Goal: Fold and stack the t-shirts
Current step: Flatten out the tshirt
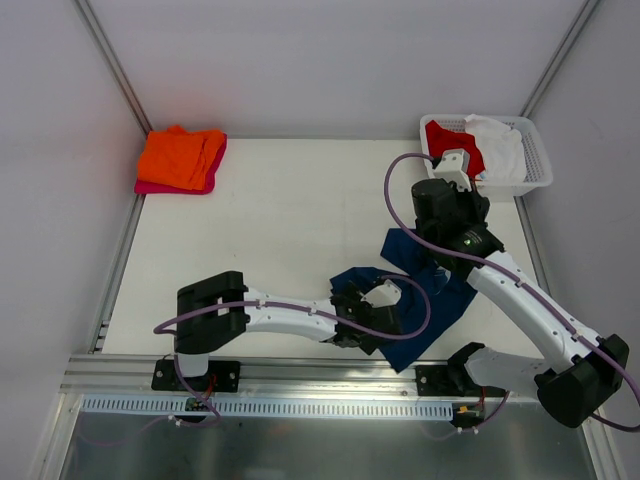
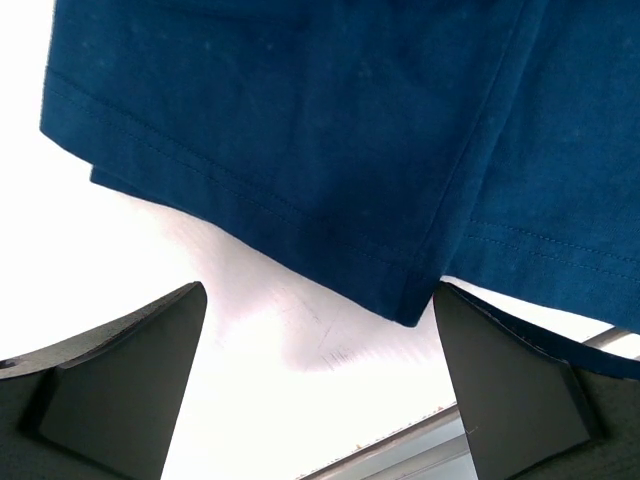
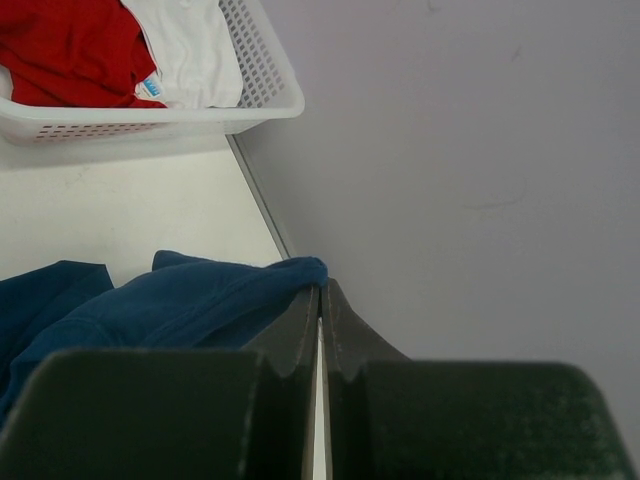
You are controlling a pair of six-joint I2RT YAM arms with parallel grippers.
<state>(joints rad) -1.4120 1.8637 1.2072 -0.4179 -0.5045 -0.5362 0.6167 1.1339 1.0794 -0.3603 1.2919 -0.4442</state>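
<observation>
Navy t-shirt crumpled on the basket's near side. Right gripper clamped closed, apparently pinching an edge to lift it. Left gripper gapes wide at the hem, likely to grab there.

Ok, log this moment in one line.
left gripper open near navy t-shirt hem; right gripper shut on it; orange t-shirt atop pink t-shirt; basket: red t-shirt, white t-shirt

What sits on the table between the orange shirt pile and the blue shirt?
Nothing: the top view shows only bare table between the orange pile and the navy t-shirt.
</observation>
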